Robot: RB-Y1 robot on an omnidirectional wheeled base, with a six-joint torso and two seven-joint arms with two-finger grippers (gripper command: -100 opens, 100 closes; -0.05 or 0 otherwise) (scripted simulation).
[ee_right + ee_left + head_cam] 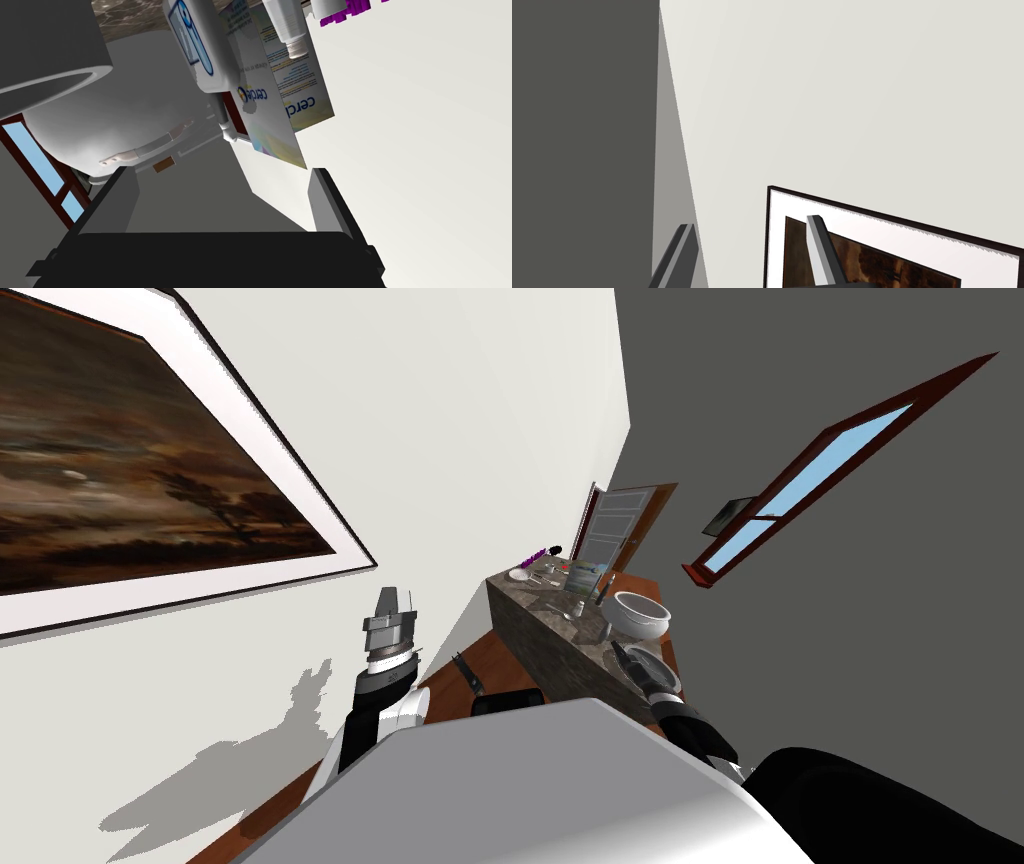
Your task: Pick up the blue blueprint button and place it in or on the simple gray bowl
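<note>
Fingers (327, 200) spread and empty, right gripper (222, 175) reaches along counter (550, 638) beside pale bowl (640, 613).

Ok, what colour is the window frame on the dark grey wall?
The window frame is dark red, around light blue glass; the head view shows it best.

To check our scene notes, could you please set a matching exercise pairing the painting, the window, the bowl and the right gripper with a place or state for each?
Things:
1. painting
2. window
3. bowl
4. right gripper

Places or states:
A. set in the dark grey wall
B. fingers open, holding nothing
C. hangs on the white wall
D. stands on the counter

Pairs: 1-C, 2-A, 3-D, 4-B
</note>
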